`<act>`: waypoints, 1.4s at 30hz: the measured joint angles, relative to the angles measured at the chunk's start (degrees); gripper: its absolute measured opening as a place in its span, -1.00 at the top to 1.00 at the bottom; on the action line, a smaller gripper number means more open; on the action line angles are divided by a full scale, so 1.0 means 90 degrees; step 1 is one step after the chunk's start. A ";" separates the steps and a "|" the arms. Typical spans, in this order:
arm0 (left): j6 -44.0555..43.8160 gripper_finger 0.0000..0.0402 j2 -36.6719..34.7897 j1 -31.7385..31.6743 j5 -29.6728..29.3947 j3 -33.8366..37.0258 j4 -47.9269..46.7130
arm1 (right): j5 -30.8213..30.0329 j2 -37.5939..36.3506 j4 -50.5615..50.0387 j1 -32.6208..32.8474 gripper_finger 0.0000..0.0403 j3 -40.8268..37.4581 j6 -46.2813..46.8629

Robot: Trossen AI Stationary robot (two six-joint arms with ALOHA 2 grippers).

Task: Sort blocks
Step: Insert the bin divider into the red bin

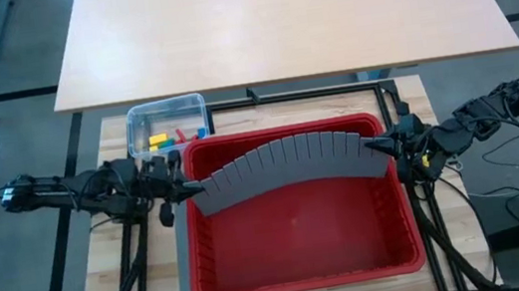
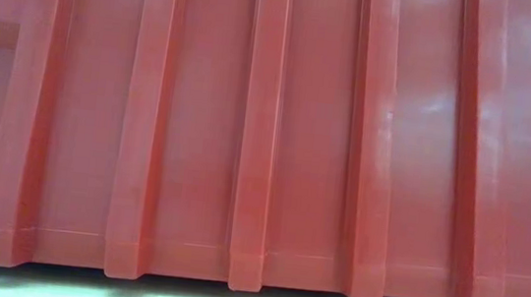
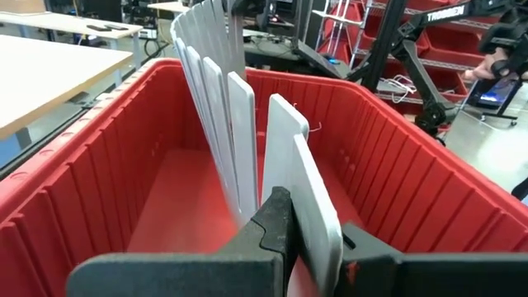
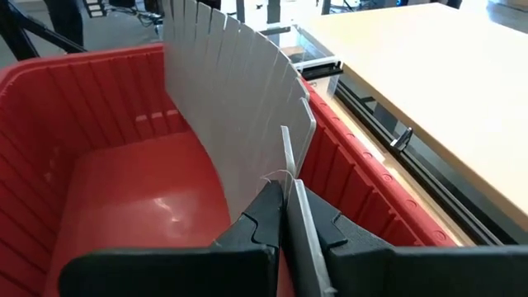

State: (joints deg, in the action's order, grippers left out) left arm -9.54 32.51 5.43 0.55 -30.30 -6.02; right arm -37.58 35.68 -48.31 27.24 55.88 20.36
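- Red plastic bin (image 1: 303, 245) fills the table's middle, its floor bare; no blocks sorted into it yet, I judge.
- Grey slotted divider panel (image 1: 288, 167) arches across the bin.
- Left gripper (image 1: 188, 187) pinches the panel's one end.
- Right gripper (image 1: 383, 145) is pressed together on the other end.
- Clear tub (image 1: 166, 108), just beyond the bin, holds the blocks (image 1: 174, 136).

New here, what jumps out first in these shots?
A big red bin fills the middle of the table, with a grey slotted panel bowed across it. The left gripper and right gripper each pinch one end of it. Behind the bin's left corner, a clear tub holds the coloured blocks.
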 joint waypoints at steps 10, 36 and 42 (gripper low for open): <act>-0.0004 1.00 -0.0104 0.0000 -0.0011 0.0000 -0.0126 | 0.0007 0.0000 0.0012 0.0001 1.00 0.0000 -0.0039; 0.0168 1.00 -0.0188 0.0000 -0.0179 0.0000 -0.0349 | 0.0002 -0.0005 0.0014 0.0002 1.00 0.0000 -0.0041; 0.0246 1.00 -0.0118 0.0000 -0.0181 0.0000 -0.0306 | 0.0002 -0.0005 0.0002 0.0002 1.00 0.0000 -0.0036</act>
State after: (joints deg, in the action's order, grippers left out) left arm -7.32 31.44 5.43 -1.08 -30.30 -8.77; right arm -37.56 35.64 -48.29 27.27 55.88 20.03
